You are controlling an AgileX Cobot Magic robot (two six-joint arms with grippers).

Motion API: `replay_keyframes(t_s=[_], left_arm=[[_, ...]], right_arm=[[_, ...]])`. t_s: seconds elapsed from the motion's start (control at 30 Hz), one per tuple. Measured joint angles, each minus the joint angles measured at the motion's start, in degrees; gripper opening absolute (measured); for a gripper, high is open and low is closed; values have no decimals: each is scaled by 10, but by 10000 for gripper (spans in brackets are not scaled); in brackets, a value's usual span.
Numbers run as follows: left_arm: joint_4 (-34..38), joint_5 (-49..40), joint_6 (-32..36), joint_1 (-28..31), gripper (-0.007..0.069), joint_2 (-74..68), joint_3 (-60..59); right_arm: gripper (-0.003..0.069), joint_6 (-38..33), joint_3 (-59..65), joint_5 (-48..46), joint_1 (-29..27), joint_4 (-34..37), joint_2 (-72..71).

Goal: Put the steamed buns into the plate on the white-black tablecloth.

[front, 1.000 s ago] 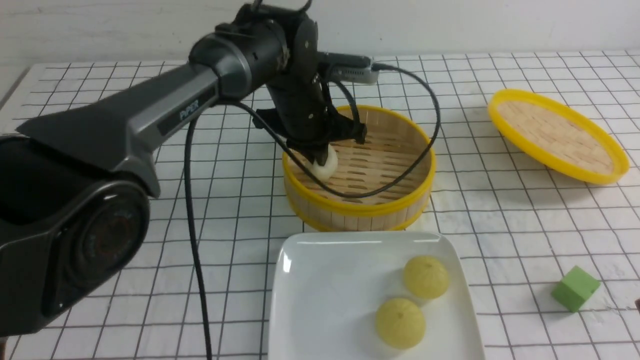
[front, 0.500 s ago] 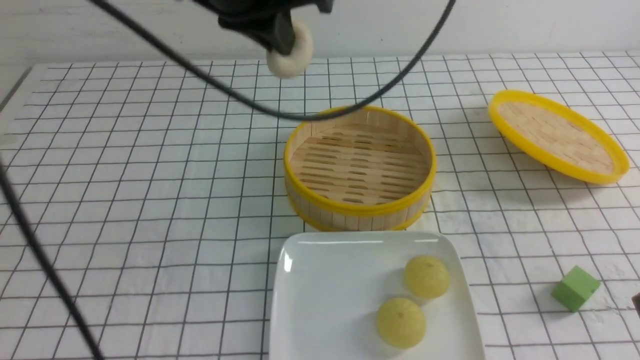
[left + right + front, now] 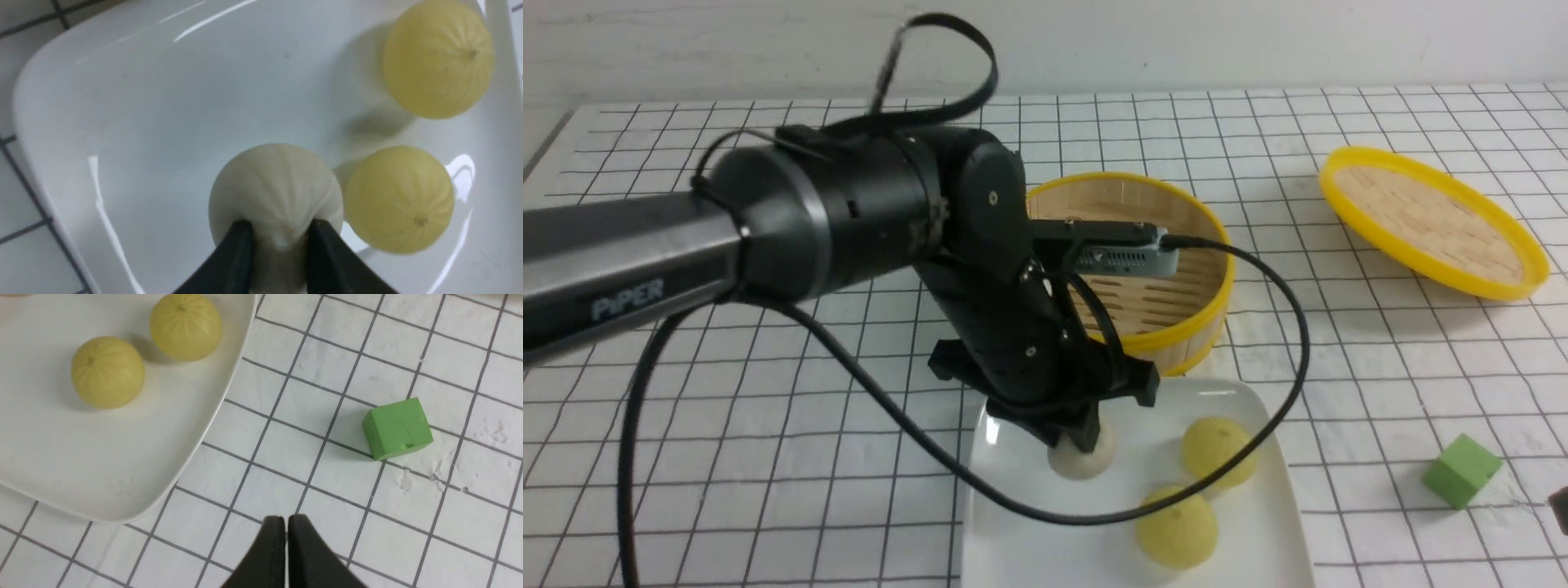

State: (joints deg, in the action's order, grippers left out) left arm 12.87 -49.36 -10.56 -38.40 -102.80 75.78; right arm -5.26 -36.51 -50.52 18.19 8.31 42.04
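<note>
My left gripper (image 3: 1080, 439) has the white bun (image 3: 1082, 464) low over the plate (image 3: 1013, 523).
It's opening around the pleated top, and the bun is straight beneath the jaws in the plate's left half; whether it touches down I can't tell. The yellow buns (image 3: 1218, 452) sit just right of it. My right gripper (image 3: 285, 522), pinched closed on nothing, is farther off.

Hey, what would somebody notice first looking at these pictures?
The big black left arm reaching across the front view, its jaws opening to let go of a white bun low over the plate. Two yellow buns lie beside it on that plate; behind stands the yellow-rimmed steamer, and a green cube sits off to the right.
</note>
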Motion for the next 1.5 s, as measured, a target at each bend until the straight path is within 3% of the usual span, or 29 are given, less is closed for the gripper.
replay_keyframes(t_s=[0.07,0.17,0.33,0.43,0.7,1.37,1.5], left_arm=[[-5,18,-10,0,333,-14,0],[-7,22,-12,0,413,-18,0],[-7,22,-13,0,463,-18,0],[-7,22,-13,0,465,-18,0],[-5,21,-13,0,462,-18,0],[-4,17,-13,0,380,-18,0],[-4,14,-13,0,334,-18,0]], right_arm=[[33,0,-12,-30,0,0,-24],[33,0,-31,-65,0,-3,-85],[33,38,-37,-105,0,-31,-214],[33,100,-20,-85,0,-53,-290],[-5,179,138,160,0,-94,-405],[-11,197,156,185,0,-104,-405],[-8,197,156,185,0,-104,-405]])
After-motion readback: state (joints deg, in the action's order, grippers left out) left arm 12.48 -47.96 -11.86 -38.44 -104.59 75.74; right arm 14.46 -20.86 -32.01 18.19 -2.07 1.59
